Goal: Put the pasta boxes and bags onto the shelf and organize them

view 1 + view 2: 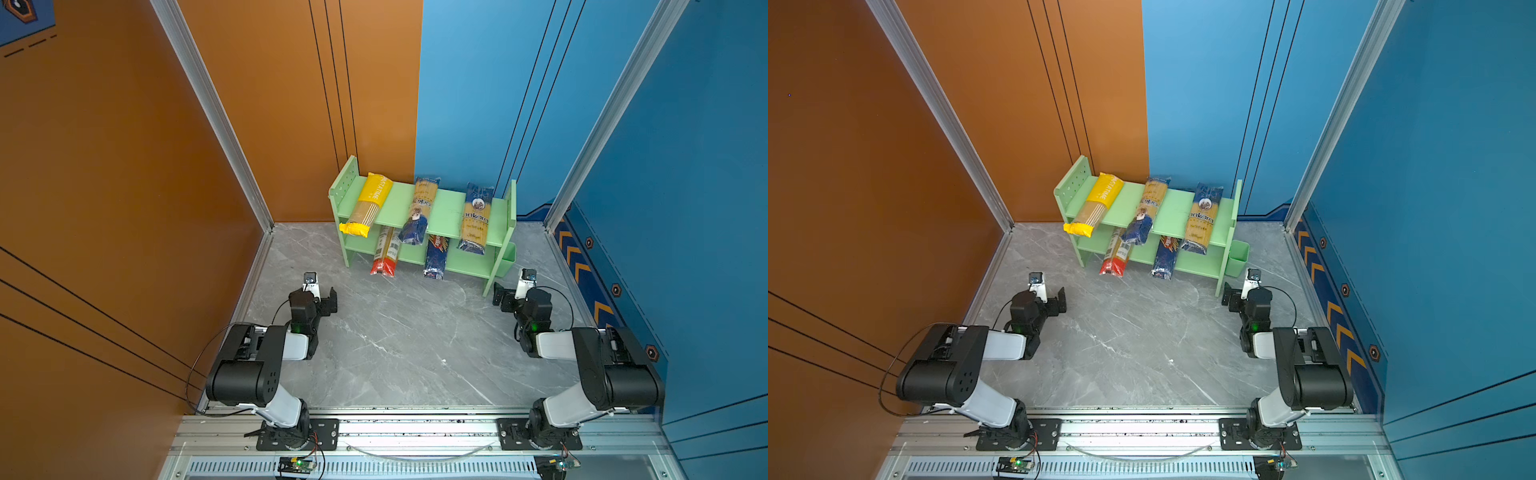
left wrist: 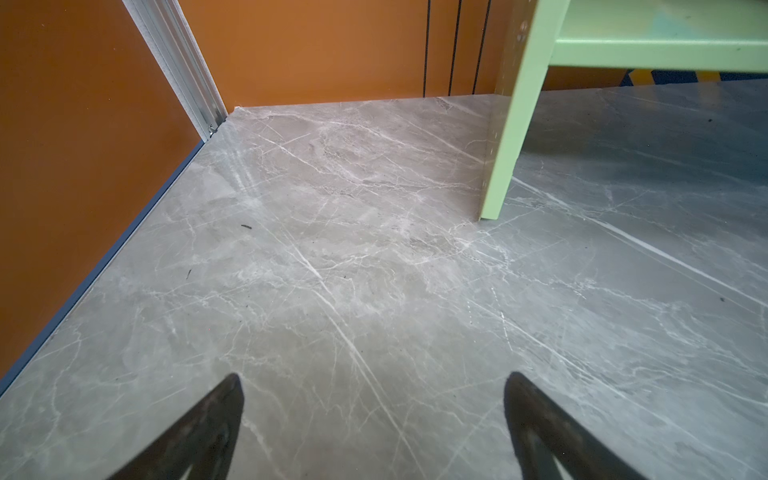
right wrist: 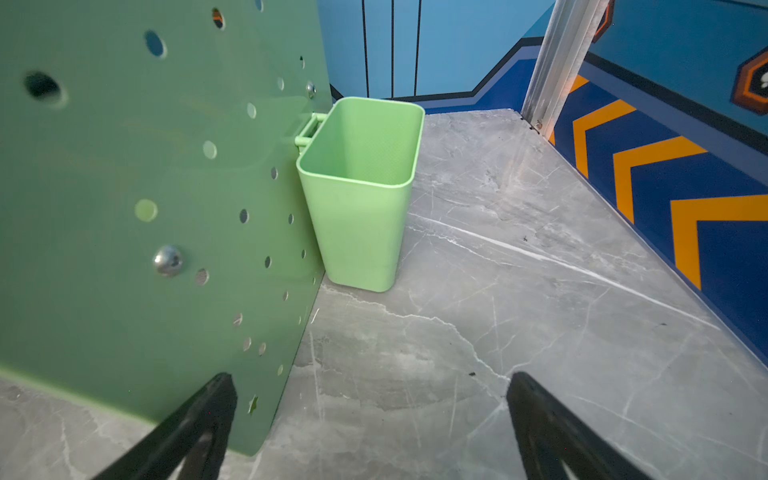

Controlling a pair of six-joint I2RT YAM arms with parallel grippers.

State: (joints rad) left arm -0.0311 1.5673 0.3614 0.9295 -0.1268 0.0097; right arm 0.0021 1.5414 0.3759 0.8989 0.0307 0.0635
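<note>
At the lower left of a top view the left hand (image 1: 327, 301) hovers low over the grey marble bench (image 1: 395, 345). Its wrist view shows the fingers spread wide with only bare bench between them, so it is released and empty.

Towards the upper middle stands the light green shelf (image 1: 402, 200), set against the back wall. All five packs lie crosswise on it, because they are longer than the tiers are deep:

- The yellow spaghetti pack (image 1: 368, 205) slants across the left of the top tier, its near end drooping past the front edge.
- Below it, the red-ended clear pack (image 1: 386, 255) lies on the lower tier with its tip out over the bench.
- The middle ankara pack (image 1: 419, 210) tilts, its blue end overhanging the top tier.
- The dark blue Barilla pack (image 1: 436, 257) pokes out of the lower tier.
- The right ankara pack (image 1: 476, 218) lies straightest on the top tier.

The small green bin (image 3: 361, 195), hooked to the perforated side panel, is empty.

At the right the right hand (image 3: 370, 374) is also released, grasping nothing, parked just beside that panel.

With every pack shelved and both hands clear, placing looks done. Only straightening the slanted packs seems left.
</note>
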